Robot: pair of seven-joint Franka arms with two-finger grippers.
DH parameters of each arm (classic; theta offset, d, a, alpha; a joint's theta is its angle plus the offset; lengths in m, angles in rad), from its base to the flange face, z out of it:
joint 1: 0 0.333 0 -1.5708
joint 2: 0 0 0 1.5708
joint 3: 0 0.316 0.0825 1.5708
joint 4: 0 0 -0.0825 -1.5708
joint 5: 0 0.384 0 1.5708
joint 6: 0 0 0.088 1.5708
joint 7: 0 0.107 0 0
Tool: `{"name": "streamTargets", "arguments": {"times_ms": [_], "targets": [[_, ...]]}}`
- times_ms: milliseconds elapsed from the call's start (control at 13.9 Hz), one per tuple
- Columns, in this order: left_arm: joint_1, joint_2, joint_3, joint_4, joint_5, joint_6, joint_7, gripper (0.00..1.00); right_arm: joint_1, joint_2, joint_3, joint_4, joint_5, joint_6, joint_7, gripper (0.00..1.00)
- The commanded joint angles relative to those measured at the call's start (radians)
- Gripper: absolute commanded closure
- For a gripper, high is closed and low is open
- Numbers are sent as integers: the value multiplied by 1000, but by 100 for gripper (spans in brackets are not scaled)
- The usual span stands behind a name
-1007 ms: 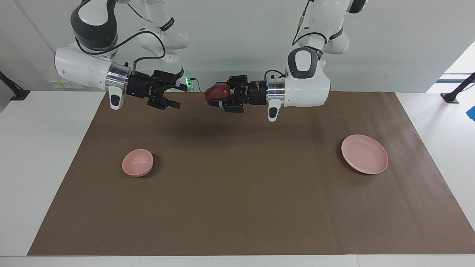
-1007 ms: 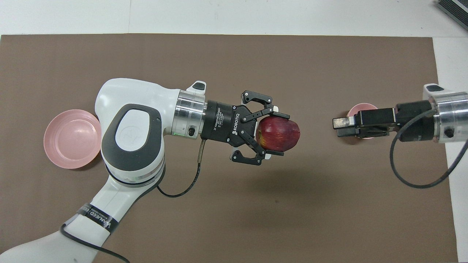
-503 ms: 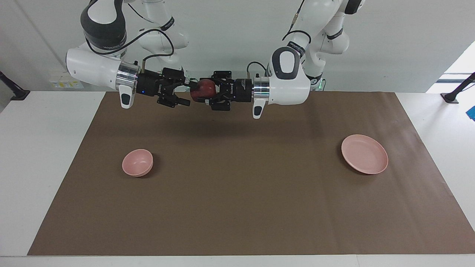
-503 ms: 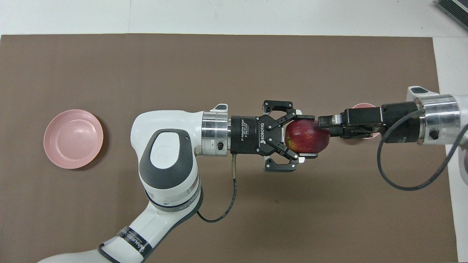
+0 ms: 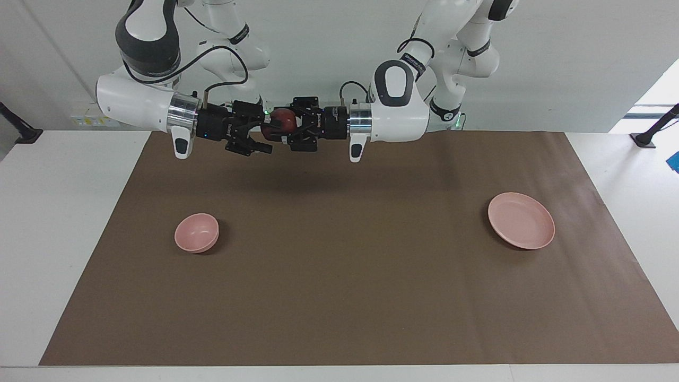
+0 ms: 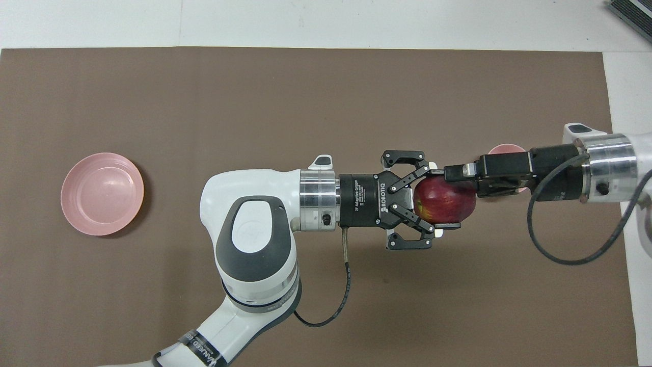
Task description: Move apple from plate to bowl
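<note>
A white table (image 5: 63, 212) carries a brown mat (image 5: 339, 286); on it sit the bowl (image 5: 197, 232) and the plate (image 5: 521, 220), well apart.

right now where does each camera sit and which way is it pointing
Facing view: high across the table, looking back at the robots; both arms show in part, left gripper shut on the apple, right gripper open at it, with the bowl and plate below.
Overhead view: high above the robots' end, looking steeply down; left arm from the bottom, right gripper from the side, covering most of the bowl.
Shared: apple, bowl, plate, brown mat, both grippers, half a turn apart.
</note>
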Motion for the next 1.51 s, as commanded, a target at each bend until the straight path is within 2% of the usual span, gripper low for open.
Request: {"name": "streamTargets", "arguments": {"times_ms": [0,432,1438], "targets": [[-6,-6,-3,4,-39,65,24,100,-52,-15,2,-17,18,-72,-29,0],[-7,3,-51,44,-41,109,56,100,-8,-18,2,-25,10,-12,-32,0],[-16,12,-61,62,-41,134,93,100,-8,-47,2,-67,1,-63,3,1]]}}
